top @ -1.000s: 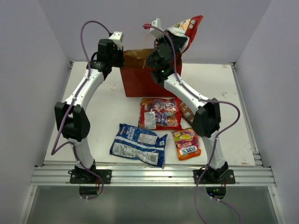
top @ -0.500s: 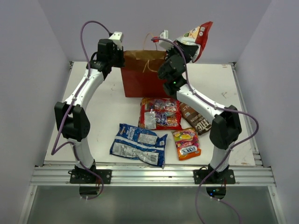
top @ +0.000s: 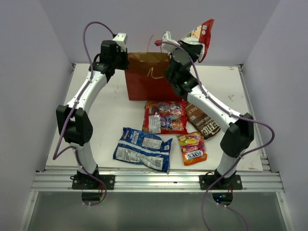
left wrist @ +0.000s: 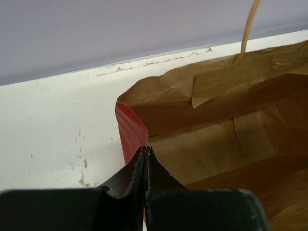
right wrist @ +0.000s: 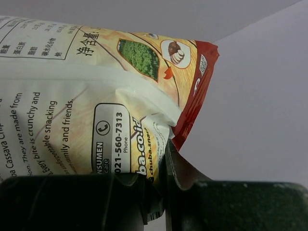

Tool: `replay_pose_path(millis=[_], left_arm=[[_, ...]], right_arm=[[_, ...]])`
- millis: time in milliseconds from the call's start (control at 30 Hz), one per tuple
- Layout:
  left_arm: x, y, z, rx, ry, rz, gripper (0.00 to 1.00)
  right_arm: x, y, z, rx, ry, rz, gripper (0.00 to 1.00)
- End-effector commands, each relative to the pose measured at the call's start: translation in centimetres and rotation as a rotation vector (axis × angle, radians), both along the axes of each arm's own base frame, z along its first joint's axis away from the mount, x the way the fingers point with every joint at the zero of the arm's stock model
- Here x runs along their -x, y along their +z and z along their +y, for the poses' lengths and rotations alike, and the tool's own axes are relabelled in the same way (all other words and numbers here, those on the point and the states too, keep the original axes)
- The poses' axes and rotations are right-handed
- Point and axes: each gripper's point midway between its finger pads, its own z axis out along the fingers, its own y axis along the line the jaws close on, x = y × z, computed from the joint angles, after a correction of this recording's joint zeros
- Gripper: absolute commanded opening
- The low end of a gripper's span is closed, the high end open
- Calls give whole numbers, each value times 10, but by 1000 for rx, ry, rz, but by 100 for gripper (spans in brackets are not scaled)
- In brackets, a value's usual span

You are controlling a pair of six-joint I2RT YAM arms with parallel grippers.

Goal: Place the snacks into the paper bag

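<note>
The red paper bag (top: 144,87) stands open at the back of the table, its brown inside (left wrist: 211,110) showing. My left gripper (top: 126,60) (left wrist: 145,150) is shut on the bag's left top edge. High above the bag's right end, my right gripper (top: 185,45) (right wrist: 161,149) is shut on a corner of the white-yellow-red snack packet (top: 199,32) (right wrist: 72,96). In front of the bag lie a red candy bag (top: 166,117), a brown chip bag (top: 202,121), a blue-white packet (top: 143,148) and a small orange-yellow-pink candy bag (top: 192,148).
A thin looped handle (left wrist: 248,26) rises from the bag's far rim. The white table (top: 106,110) is walled on three sides. A metal rail (top: 154,180) runs along the near edge by the arm bases.
The right arm has swung to the right with the white-yellow-red packet still held high, uncovering the brown chip bag. The left gripper has stayed on the bag's edge.
</note>
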Motion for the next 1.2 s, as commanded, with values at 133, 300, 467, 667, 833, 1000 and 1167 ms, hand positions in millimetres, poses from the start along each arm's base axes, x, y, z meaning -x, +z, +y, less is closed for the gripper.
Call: replay_pose_path(millis=[133, 300, 467, 667, 833, 1000, 1167], left_arm=[[4, 22, 3, 4, -13, -27, 0], [5, 21, 1, 11, -22, -22, 0], [5, 23, 1, 13, -20, -24, 0], [5, 24, -1, 14, -27, -27, 0], [6, 25, -1, 20, -31, -29, 0], [7, 26, -1, 17, -32, -30, 0], [6, 28, -2, 27, -38, -31, 0]], right_arm=[[5, -5, 0, 17, 42, 38, 0], [14, -11, -6, 46, 68, 93, 0], [20, -13, -7, 69, 87, 148, 0], [32, -1, -8, 121, 71, 161, 0], [35, -3, -1, 149, 95, 188, 0], [39, -14, 7, 208, 103, 259, 0], [53, -9, 4, 215, 100, 266, 0]])
